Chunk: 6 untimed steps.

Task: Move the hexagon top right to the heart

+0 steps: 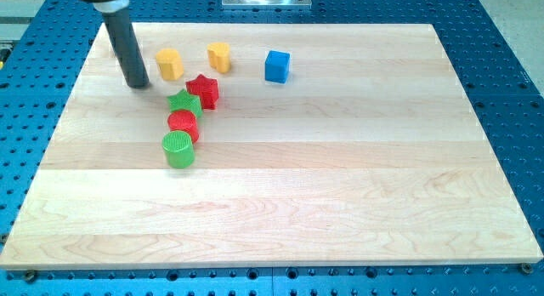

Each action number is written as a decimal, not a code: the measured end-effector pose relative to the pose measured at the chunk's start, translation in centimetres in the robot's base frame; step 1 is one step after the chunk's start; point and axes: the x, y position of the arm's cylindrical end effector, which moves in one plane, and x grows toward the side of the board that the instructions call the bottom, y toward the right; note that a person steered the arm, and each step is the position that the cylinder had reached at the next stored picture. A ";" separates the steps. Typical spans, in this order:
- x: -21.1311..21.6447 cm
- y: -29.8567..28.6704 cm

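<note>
Nearest the camera, the green cylinder stands at the foot of a short chain: the red cylinder touches it above, then the green star, then the red star up and to the right. That makes two greens, two reds. Upper left of the frame holds two yellows: the yellow hexagon and, to its right and apart, the yellow heart. One blue cube sits further right, alone. Seven blocks in all. The desk lies wide open across its lower half and whole right side; every block is clear of the edges. My tip rests just left of the hexagon, slightly below it, not touching. The end effector is a bare rod, grasping nothing.
</note>
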 end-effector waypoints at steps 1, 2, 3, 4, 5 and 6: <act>-6.9 3.9; -8.3 2.2; -0.8 0.4; 4.1 0.4; 0.0 4.8; -2.0 4.5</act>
